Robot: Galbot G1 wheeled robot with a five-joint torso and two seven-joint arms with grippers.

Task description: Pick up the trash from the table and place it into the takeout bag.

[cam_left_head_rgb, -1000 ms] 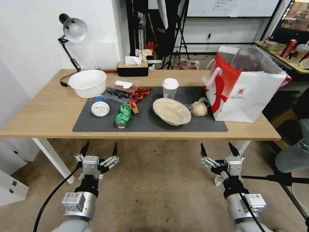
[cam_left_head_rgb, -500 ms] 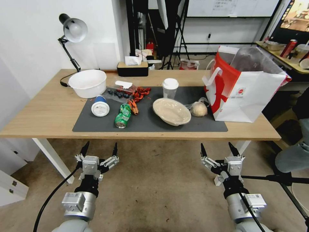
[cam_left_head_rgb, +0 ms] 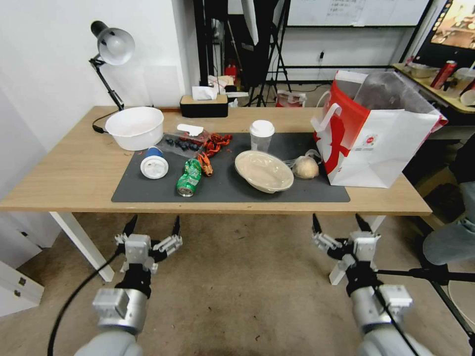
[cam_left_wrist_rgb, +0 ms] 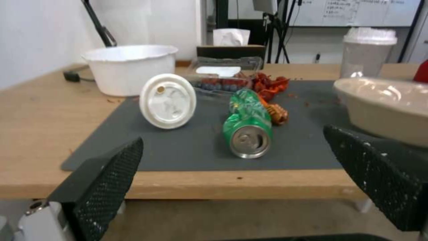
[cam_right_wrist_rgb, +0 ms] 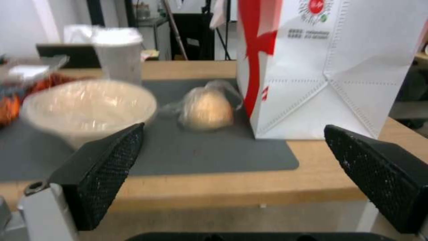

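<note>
On the dark grey mat (cam_left_head_rgb: 297, 190), the trash lies in a row: a blue white-lidded cup (cam_left_head_rgb: 153, 162) on its side at the left, a crushed green can (cam_left_head_rgb: 189, 177) beside it, a beige lidded bowl (cam_left_head_rgb: 263, 171) in the middle with a clear lidded cup (cam_left_head_rgb: 261, 134) upright behind it, and a bagged bun (cam_left_head_rgb: 305, 167) just beside the takeout bag (cam_left_head_rgb: 376, 141), which stands at the right end of the worktop (cam_left_head_rgb: 74, 168). Both tools are held in front of the near edge, higher than the table top, fingers spread wide and empty: the left tool (cam_left_head_rgb: 152, 228) near the can, the right tool (cam_left_head_rgb: 339, 226) near the bun.
</note>
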